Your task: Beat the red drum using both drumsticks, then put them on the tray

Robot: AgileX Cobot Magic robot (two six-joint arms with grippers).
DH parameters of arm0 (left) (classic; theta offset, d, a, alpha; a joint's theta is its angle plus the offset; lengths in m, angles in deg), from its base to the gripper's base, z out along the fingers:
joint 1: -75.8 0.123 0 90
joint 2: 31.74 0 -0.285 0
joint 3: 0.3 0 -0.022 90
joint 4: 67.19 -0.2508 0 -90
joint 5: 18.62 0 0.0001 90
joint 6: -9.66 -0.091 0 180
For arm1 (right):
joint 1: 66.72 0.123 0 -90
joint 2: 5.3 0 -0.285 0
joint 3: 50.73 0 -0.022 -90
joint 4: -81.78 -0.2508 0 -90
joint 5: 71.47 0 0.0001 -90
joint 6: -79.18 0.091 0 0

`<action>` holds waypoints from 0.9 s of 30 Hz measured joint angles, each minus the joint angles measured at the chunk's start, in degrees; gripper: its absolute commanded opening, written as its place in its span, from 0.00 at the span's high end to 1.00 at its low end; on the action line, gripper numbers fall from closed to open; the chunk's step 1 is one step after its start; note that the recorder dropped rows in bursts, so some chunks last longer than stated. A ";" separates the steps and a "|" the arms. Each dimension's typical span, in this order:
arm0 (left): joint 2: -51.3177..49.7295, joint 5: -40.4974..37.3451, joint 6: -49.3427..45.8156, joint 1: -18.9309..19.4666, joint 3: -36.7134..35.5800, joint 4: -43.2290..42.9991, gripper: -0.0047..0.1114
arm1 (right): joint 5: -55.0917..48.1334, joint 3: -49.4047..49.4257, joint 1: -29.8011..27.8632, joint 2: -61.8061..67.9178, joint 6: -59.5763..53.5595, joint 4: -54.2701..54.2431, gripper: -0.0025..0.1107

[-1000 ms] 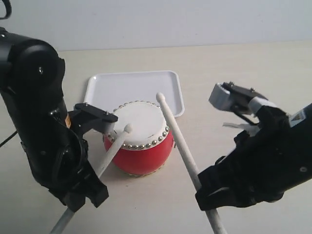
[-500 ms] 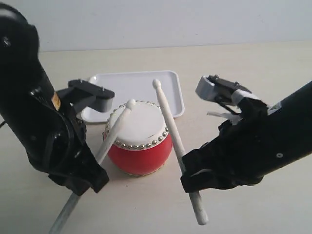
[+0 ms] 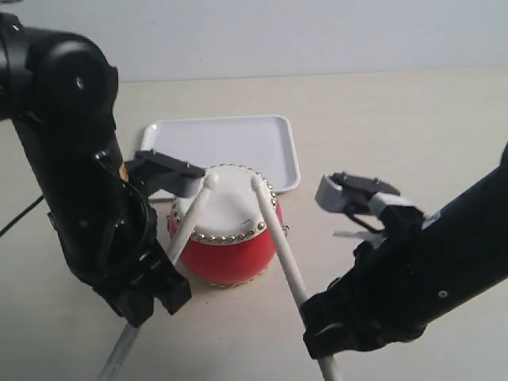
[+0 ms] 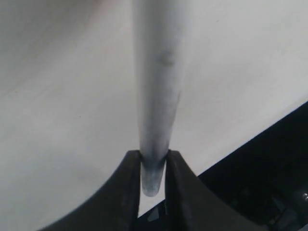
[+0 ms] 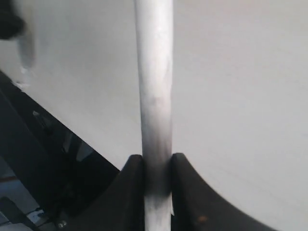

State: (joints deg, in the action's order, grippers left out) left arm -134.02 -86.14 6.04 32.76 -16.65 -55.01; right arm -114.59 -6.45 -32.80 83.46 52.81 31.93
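Since half a second ago, both sticks have swung down: the left drumstick (image 3: 186, 226) had its rounded tip lifted over the drum's far edge and the right drumstick (image 3: 282, 250) pointed up over the tray, and now we see both tips low at the far edge of the red drum (image 3: 226, 258). Whether they touch its cream skin (image 3: 230, 206) or hang just above it we cannot tell. The right arm (image 3: 429, 270) has dropped lower and nearer the bottom of the exterior view, while the left arm (image 3: 79, 175) has leaned in toward the drum. The drum and the tray (image 3: 230, 143) have not shifted. The tray lies on the table (image 3: 397, 119) just behind the drum and shows us only its white floor and raised rim. Both sticks are outside it, slanting up from the grippers and toward each other. The left gripper (image 4: 153, 178) pinches the left drumstick close to its butt end, dark fingers pressed against the shaft on both sides, and the right gripper (image 5: 157, 178) clamps the right drumstick the same way. The tray's near left corner is hidden behind the left arm and its near edge behind the drum. Both sticks run off the bottom of the exterior view. The wrist views are blurred, giving us little beyond each pale shaft over the table.
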 measured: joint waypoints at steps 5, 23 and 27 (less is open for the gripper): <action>6.04 -1.34 0.00 0.00 1.76 0.11 0.96 | 0.50 -0.42 0.00 9.06 -6.43 -5.45 0.98; -6.19 1.15 -1.85 0.00 -3.09 -0.58 0.96 | -3.26 -1.32 0.00 -13.11 -2.80 -8.07 0.98; -6.30 0.32 -1.97 0.00 -0.76 -0.58 0.96 | -2.33 -1.32 0.00 -10.28 -2.80 -7.53 0.98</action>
State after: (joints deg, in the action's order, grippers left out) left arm -140.32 -85.82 4.07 32.76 -17.41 -55.59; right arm -116.92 -7.78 -32.80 73.18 50.01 24.41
